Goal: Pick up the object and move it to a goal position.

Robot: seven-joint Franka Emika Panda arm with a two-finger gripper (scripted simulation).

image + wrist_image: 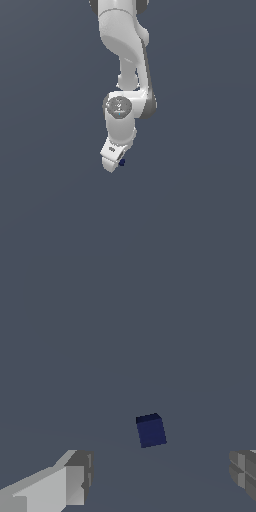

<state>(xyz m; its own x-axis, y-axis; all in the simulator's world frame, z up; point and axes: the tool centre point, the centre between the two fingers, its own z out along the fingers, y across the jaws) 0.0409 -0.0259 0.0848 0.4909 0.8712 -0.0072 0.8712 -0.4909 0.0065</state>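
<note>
The object is a tiny dark navy-blue cube (150, 430) resting on the grey-blue ground. In the exterior view only a sliver of the cube (122, 162) shows, right beside the white gripper's tip. My gripper (162, 481) is open: the two grey fingertips (80, 476) stand far apart, one at each side of the wrist view. The cube lies on the ground beyond the gap between them, apart from both, held by nothing. In the exterior view the gripper (114, 161) hangs at the end of the white arm, pointing down, low over the ground.
The white Franka arm (122, 45) comes down from the top of the exterior view. The flat grey-blue ground (50, 200) fills the rest of both views.
</note>
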